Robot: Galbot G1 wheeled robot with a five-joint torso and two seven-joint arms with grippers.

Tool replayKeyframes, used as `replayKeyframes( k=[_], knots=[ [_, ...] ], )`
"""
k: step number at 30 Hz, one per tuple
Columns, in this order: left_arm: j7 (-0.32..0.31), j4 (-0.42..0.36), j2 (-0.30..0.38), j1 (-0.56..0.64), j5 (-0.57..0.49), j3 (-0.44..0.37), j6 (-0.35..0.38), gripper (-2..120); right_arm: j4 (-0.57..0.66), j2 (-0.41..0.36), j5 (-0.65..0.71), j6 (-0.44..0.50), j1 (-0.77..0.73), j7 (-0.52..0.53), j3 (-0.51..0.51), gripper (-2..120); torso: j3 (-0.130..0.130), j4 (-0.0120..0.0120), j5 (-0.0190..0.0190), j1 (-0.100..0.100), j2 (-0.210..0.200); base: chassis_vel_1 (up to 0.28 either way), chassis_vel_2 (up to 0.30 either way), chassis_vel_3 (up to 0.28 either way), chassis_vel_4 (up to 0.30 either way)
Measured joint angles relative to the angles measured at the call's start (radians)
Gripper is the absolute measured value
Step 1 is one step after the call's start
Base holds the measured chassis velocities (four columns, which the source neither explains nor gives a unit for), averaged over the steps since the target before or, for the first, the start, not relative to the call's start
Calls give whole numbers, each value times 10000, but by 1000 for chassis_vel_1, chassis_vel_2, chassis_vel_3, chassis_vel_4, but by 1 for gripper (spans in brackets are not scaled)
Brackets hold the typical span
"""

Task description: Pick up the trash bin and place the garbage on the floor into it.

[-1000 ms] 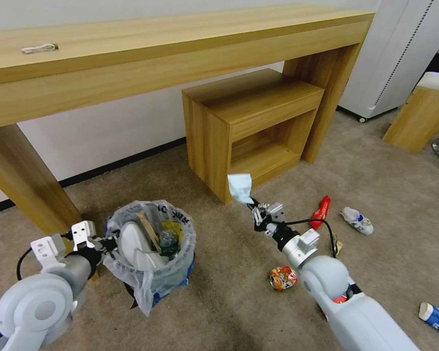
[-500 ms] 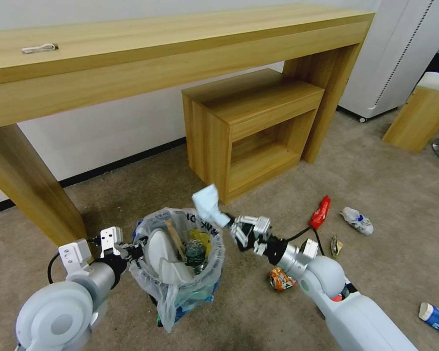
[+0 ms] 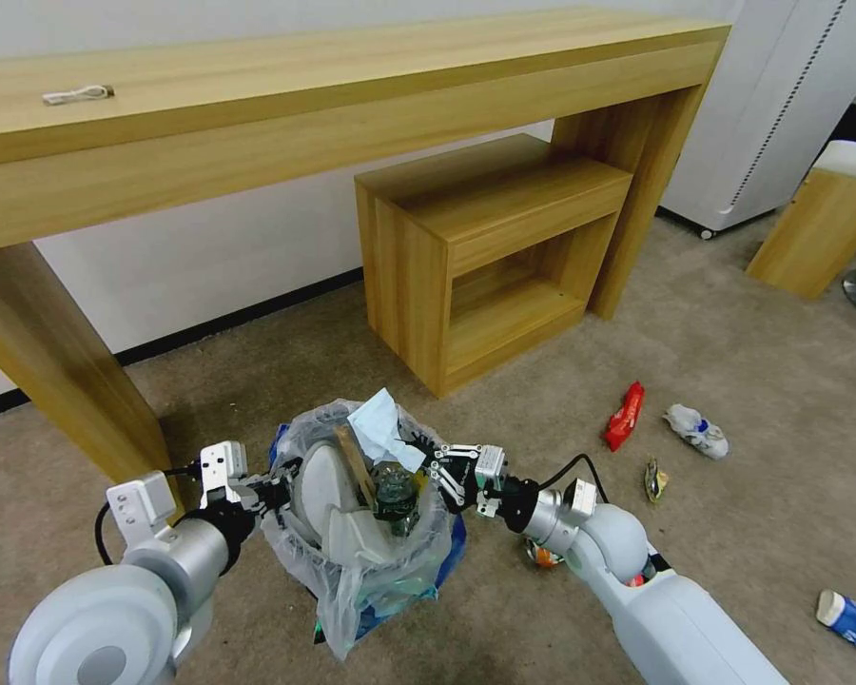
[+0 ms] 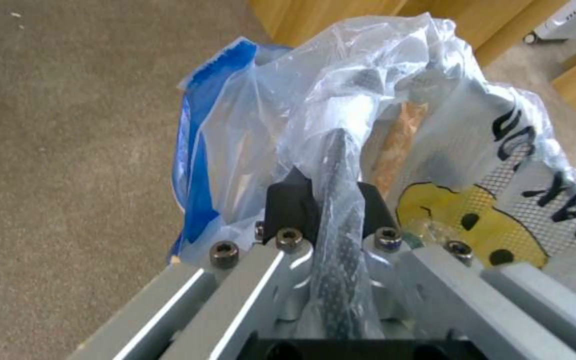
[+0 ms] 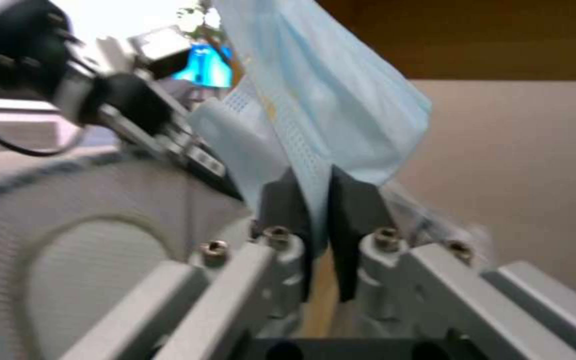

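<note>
We hold the bin [image 3: 371, 533] by its rim in the clamped left hand [image 3: 274, 487]; slippers, bottle and stick already sit inside. Our right hand [image 3: 437, 468], opening on the mask [image 3: 379, 428], is over the bin's mouth, release under way. Right of the bin, a red wrapper [image 3: 624, 416], other wrappers and a can remain on the floor [image 3: 751, 362].

The plastic bag [image 4: 501, 165] lining the trash bin [image 4: 198, 150] bears black letters, none legible as a word. Below them sits a yellow mark [image 4: 461, 220] with black dots.

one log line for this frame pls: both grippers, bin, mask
left gripper: shut on trash bin rim | right gripper: opening on mask, over bin mouth | floor: red wrapper left
</note>
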Motion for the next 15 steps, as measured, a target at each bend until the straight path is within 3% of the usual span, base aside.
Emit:
replayKeyframes(
  k=[3,6,8,10,12,15],
  knots=[
    [1,-3,6,-1,-5,-6,3,2,93,-85,172,-130,-24,-579,140,22,0,0,0,0,0,0,0,0,0],
    [-5,-4,10,-5,-8,-7,9,2,171,-236,404,-457,-38,-1535,430,40,0,0,0,0,0,0,0,0,0],
    [-6,-4,11,-5,-8,-10,11,2,186,-279,434,-521,-40,-1661,483,41,0,0,0,0,0,0,0,0,0],
    [-9,-1,18,-5,-5,-35,15,2,209,-404,500,-660,-41,-1911,626,53,0,-1,0,0,0,0,0,0,0],
    [-9,4,20,-5,-3,-46,16,2,214,-433,517,-670,-37,-1938,655,55,0,-1,0,1,0,0,0,0,0],
    [-13,24,29,17,1,-104,19,2,344,-571,708,-692,-29,-2048,794,70,0,0,0,0,0,0,0,0,0]
  ],
)
